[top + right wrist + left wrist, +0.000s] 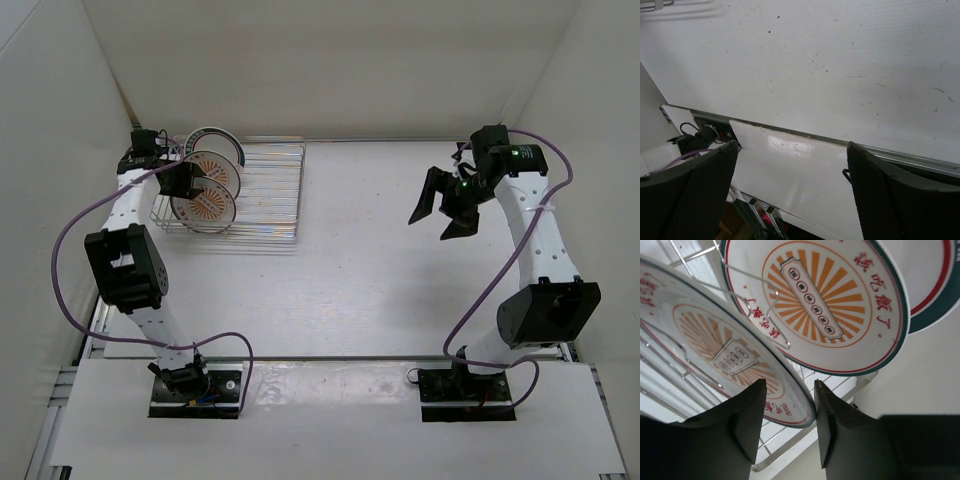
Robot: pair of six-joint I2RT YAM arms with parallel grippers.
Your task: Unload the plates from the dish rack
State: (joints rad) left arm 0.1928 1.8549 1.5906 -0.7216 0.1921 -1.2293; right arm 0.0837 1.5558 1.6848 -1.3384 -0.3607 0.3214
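Note:
Three plates stand on edge at the left end of the silver wire dish rack (pixel 265 190). The two nearer ones (pixel 205 207) (pixel 218 168) have orange sunburst centres; the far one (pixel 208 135) has a dark teal rim. My left gripper (pixel 190 180) is open with its fingers straddling the upper rim of the nearest sunburst plate (pixel 715 355). One finger (pixel 827 415) touches the rim; the other stands apart. The second plate (pixel 815 305) and the teal-rimmed plate (pixel 935 285) lie behind it. My right gripper (pixel 445 205) is open and empty above the table at the right.
The rack's wire bars (pixel 785 452) run under and between the plates. White walls enclose the table on the left, back and right. The right wrist view shows the bare table (pixel 815 60), its near metal edge (pixel 900 157) and the open fingers (pixel 890 200).

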